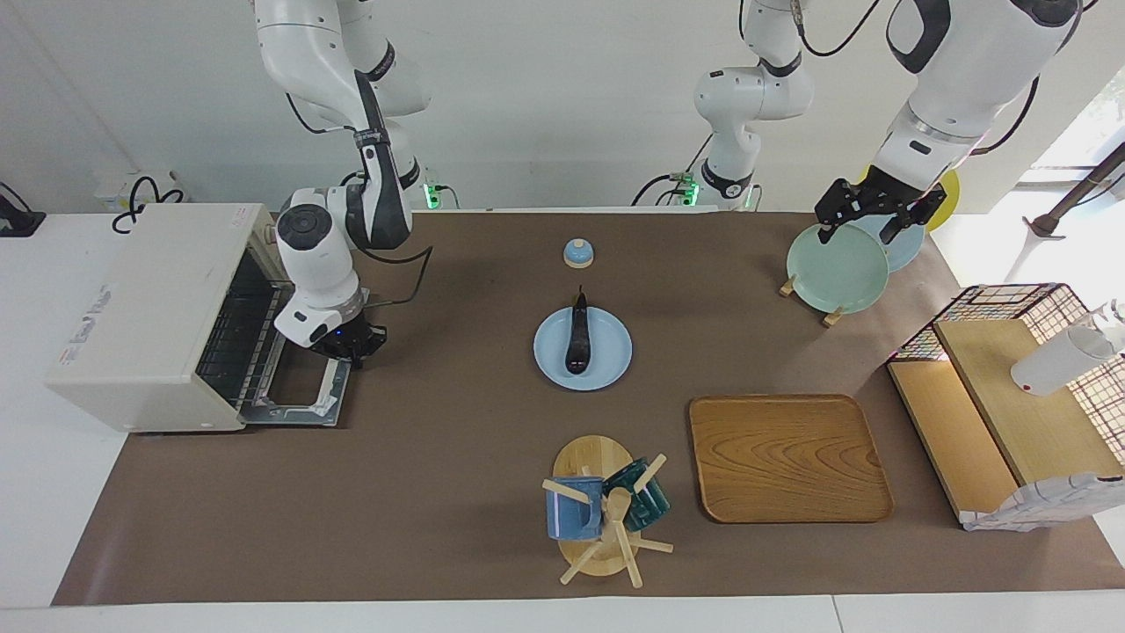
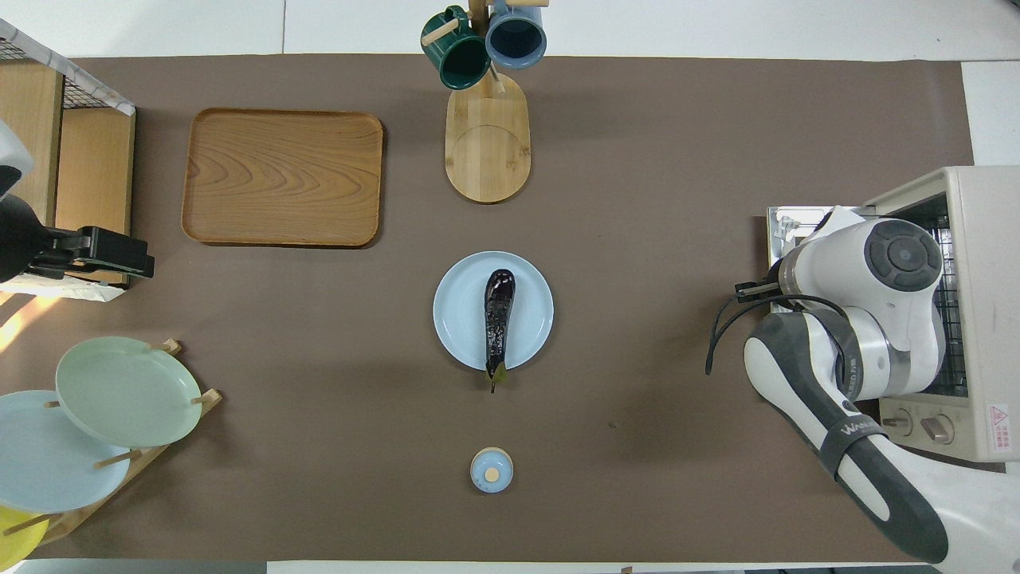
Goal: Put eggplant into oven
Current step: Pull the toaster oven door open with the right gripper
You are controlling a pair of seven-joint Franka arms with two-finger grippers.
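Observation:
The dark purple eggplant (image 1: 577, 338) (image 2: 498, 319) lies on a light blue plate (image 1: 615, 360) (image 2: 454, 307) mid-table, its stem toward the robots. The cream oven (image 1: 149, 308) (image 2: 976, 239) stands at the right arm's end, its door (image 1: 303, 391) (image 2: 785, 223) dropped almost flat and the wire rack showing. My right gripper (image 1: 350, 349) is shut and sits at the door's handle edge, near the middle of that edge; the wrist hides it from overhead. My left gripper (image 1: 857, 230) (image 2: 111, 253) hangs open and empty beside the plate rack.
A plate rack with a green plate (image 1: 835, 268) stands at the left arm's end, next to a wire shelf unit (image 1: 1011, 396). A small blue bell (image 1: 577, 253) sits nearer the robots than the eggplant. A wooden tray (image 1: 787, 457) and a mug tree (image 1: 602, 505) lie farther out.

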